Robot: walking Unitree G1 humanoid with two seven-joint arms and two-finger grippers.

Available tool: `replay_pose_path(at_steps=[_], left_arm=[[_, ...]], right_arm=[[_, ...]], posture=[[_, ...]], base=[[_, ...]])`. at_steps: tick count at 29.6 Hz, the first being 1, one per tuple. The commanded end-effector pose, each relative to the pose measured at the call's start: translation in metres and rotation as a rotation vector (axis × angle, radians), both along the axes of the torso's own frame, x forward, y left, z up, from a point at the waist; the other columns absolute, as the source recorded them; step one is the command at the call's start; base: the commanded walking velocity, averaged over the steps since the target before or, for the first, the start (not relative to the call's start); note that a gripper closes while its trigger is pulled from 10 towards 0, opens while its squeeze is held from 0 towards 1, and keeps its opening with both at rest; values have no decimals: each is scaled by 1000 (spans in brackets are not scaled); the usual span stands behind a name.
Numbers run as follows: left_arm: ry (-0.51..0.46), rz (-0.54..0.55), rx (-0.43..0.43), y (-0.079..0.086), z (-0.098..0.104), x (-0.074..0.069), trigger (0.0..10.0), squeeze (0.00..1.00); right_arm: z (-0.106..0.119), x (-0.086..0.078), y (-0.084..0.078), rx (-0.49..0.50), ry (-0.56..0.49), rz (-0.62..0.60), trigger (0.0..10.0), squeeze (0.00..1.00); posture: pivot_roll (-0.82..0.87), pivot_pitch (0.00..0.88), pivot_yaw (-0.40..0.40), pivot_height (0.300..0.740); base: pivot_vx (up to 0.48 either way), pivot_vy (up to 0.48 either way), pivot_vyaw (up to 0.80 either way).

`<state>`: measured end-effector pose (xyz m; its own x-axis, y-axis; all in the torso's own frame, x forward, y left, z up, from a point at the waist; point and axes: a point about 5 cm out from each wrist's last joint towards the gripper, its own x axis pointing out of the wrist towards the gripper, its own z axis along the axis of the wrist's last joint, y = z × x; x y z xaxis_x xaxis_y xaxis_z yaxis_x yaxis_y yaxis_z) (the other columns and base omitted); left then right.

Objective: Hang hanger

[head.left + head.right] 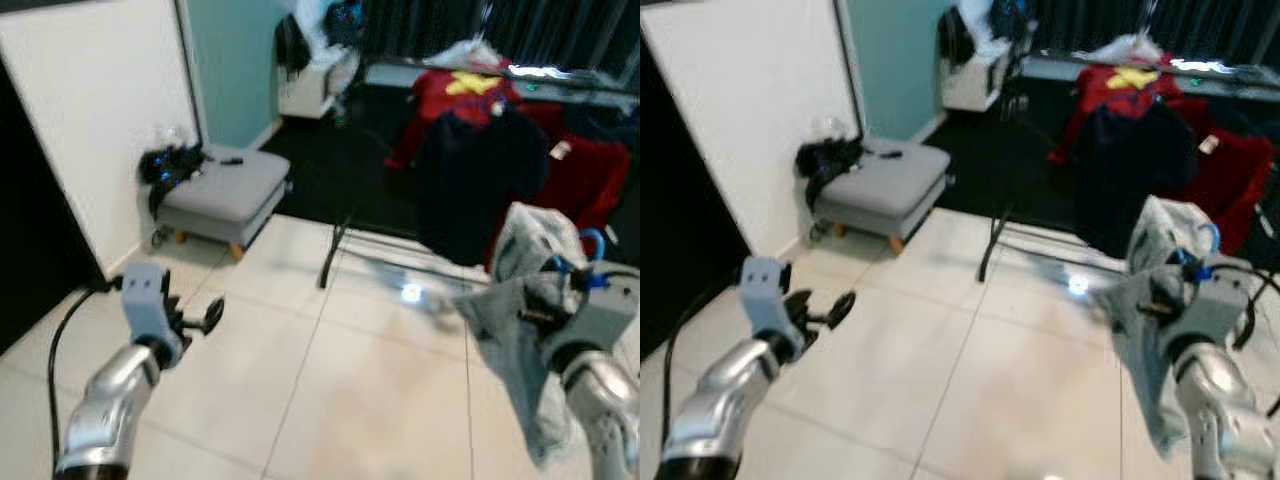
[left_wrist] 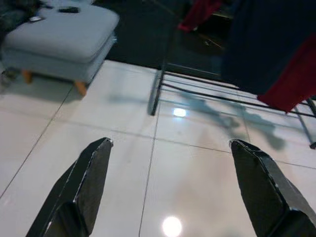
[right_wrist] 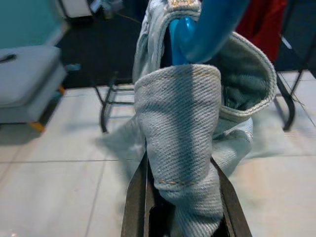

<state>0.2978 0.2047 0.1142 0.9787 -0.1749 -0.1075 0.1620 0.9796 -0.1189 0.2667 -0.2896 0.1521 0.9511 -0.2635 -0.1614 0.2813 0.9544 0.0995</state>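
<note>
Right gripper [image 3: 180,197]: raised at chest height on the robot's right, its two black fingers clamped tight on a fold of pale blue denim garment [image 3: 185,133]. The bright blue plastic hanger [image 3: 197,29] rises directly above the fingers, its curved hook poking out of the denim collar. In the head views the same garment [image 1: 520,300] drapes down below and to the inner side of this gripper, hanging free above the glossy white tiled floor [image 1: 330,380].

Left gripper [image 2: 170,187]: held out low on the robot's left, fingers spread wide apart, nothing between them. Floor tiles lie beneath it.

Ahead of the left gripper, and off to its outer side: a grey padded footstool on short wooden legs [image 1: 225,195], with a tangle of black items [image 1: 172,162] on its near corner, beside a white wall panel [image 1: 100,100].

Ahead of the right gripper, well apart from it: a black metal clothes rail [image 1: 340,240] standing where tile meets dark flooring. A dark navy shirt [image 1: 480,170] and red garments [image 1: 580,170] hang from it; a red top with a yellow mark [image 1: 470,85] sits at the upper end.

Head views slightly blurred.
</note>
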Motion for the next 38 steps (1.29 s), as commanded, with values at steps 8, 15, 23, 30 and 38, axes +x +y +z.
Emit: replay_pose_path(at_steps=[8,15,23,30,38], left_arm=[[0,-1,13,-9,1,2,10000,0],[-8,25,55,-9,1,-3,10000,0],[4,98,92,-2,-1,-1,10000,0],[21,161,123,6,-3,1,10000,0],[7,118,151,-1,-2,3,10000,0]], right_arm=[[14,5,-9,-6,-53,-39,10000,0],[14,11,1,-12,-82,-56,10000,0],[15,17,16,-3,-82,64,10000,0],[17,16,33,28,-95,196,10000,0],[18,18,24,36,-86,121,10000,0]], posture=[[-36,24,-13,740],[-25,25,-12,740],[-27,24,-9,740],[-28,23,-8,740],[-29,21,-8,740]], base=[[480,0,-800],[480,0,-63],[480,0,0],[480,0,113],[480,0,296]])
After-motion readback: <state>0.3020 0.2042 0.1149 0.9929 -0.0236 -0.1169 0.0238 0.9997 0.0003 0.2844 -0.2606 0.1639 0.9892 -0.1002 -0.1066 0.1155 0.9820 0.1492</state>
